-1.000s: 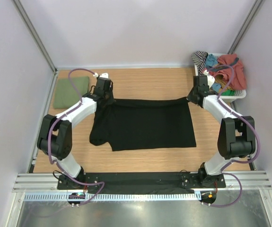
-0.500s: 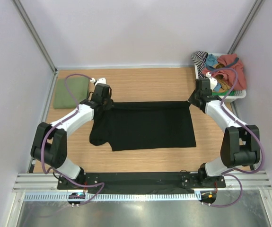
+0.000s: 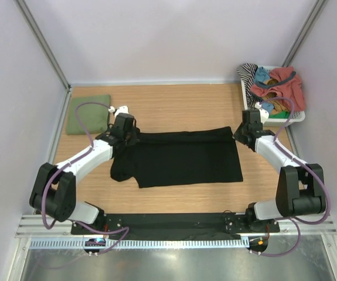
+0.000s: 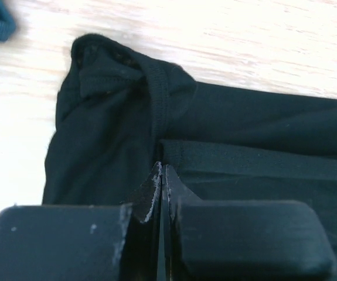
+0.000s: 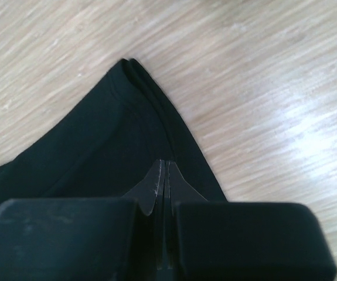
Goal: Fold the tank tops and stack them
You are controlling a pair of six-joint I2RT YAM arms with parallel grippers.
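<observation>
Both arms have pulled back toward 6 o'clock. The left gripper (image 3: 127,133) and right gripper (image 3: 242,132), fingers pressed together, pinch the far corners of the plain black cloth tank top (image 3: 180,158) at table centre. Fold 1 looks underway. The folded olive green cloth top (image 3: 88,113) waits at 10 o'clock.

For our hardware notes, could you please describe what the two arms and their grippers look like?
The left arm and right arm have white links, black joints and a looping purple cable each. The left gripper and right gripper are black and blocky, with thin, scuffed, pale-edged tips.
</observation>
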